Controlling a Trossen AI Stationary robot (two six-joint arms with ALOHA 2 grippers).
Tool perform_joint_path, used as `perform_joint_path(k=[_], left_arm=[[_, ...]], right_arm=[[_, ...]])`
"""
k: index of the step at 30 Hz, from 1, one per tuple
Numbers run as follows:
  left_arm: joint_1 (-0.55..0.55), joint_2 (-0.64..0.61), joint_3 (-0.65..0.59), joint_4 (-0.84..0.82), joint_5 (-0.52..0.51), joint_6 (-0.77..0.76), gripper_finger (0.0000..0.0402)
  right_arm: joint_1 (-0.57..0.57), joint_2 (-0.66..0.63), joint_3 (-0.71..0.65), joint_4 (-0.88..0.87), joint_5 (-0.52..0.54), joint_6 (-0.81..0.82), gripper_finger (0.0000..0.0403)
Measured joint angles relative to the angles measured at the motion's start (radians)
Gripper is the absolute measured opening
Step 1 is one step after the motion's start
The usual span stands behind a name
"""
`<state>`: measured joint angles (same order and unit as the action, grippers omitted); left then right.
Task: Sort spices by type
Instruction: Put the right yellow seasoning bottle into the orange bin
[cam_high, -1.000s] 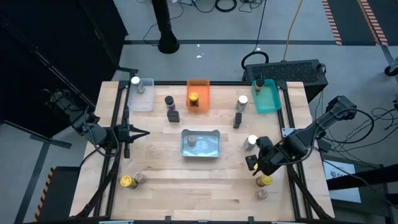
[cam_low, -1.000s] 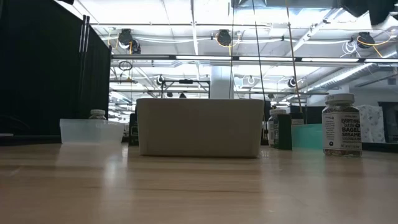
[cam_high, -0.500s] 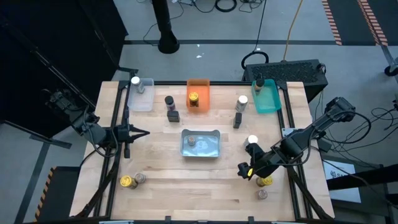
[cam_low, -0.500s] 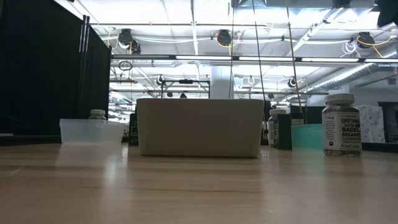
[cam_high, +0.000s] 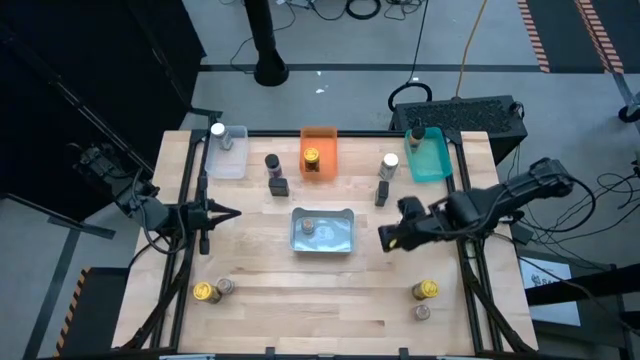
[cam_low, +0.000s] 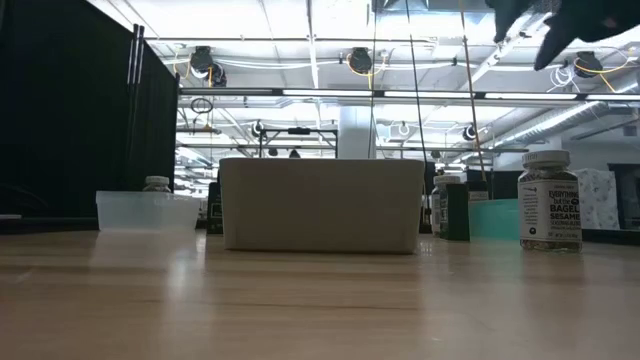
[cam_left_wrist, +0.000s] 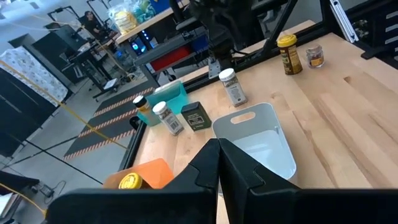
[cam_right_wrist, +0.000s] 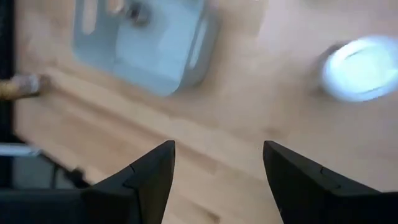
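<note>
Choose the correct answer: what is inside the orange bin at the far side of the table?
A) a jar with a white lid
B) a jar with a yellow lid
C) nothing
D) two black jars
B: in the high view the orange bin holds one yellow-lidded jar.

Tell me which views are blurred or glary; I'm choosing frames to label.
Right wrist view: motion-smeared, the white-lidded jar and grey bin soft. Low view: bright ceiling lights, sheen on the table, bagel seasoning jar label readable. High and left wrist views: sharp, evenly lit.
</note>
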<state>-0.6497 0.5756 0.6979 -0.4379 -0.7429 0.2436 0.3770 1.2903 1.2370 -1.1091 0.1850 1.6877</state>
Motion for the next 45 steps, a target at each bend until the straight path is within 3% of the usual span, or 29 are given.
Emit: perform_joint_path(k=[3, 8, 14, 20, 28, 37, 45], left_arm=[[0.0, 0.0, 0.0, 0.004, 0.0, 0.0, 0.0015], [0.0, 0.0, 0.0, 0.004, 0.0, -0.001, 0.0015], [0.0, 0.0, 0.0, 0.002, 0.0, -0.002, 0.0015], [0.0, 0.0, 0.0, -0.005, 0.001, -0.032, 0.0015], [0.0, 0.001, 0.0, -0.029, 0.001, -0.055, 0.0015], [0.0, 0.001, 0.0, -0.015, 0.001, -0.054, 0.0015], [0.0, 0.001, 0.0, -0.015, 0.001, -0.049, 0.0015]], right_arm=[[-0.015, 0.0, 0.021, -0.16, -0.018, 0.027, 0.0226], [-0.008, 0.0, 0.021, -0.334, -0.235, 0.155, 0.0226], [0.062, 0.001, 0.021, -0.29, -0.363, 0.233, 0.0226], [0.185, 0.045, 0.022, -0.207, -0.421, 0.279, 0.0226], [0.31, 0.12, 0.022, -0.166, -0.408, 0.409, 0.0226], [0.307, 0.127, -0.049, -0.07, -0.391, 0.374, 0.0227], [0.305, 0.126, -0.086, -0.085, -0.391, 0.38, 0.0234]])
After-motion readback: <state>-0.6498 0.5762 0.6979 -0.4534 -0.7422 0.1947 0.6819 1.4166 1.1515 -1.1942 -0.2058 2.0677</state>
